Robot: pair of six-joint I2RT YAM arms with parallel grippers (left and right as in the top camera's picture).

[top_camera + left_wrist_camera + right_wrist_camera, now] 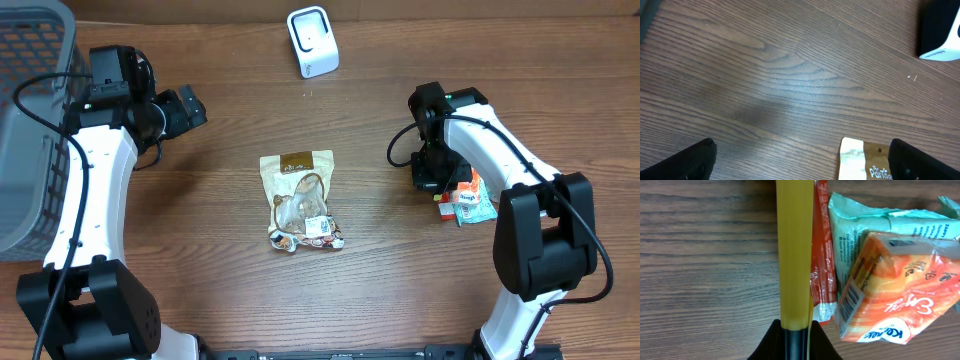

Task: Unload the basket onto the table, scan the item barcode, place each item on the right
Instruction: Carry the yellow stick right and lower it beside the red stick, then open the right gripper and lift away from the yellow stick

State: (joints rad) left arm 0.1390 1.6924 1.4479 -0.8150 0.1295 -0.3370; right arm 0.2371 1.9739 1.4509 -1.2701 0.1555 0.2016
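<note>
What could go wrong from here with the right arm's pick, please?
1. The right gripper is shut on a thin yellow packet seen edge-on; such a narrow hold may slip in transit.
2. The red sachet lies right against it and could be dragged along.
3. No barcode shows on the yellow packet, so it may reach the white scanner facing wrongly.

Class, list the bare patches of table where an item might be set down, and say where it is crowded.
Bare table lies between the scanner and the snack bag, between that bag and the left gripper, and in front of it. Crowded: the packets at the right gripper, shut on a yellow packet.
</note>
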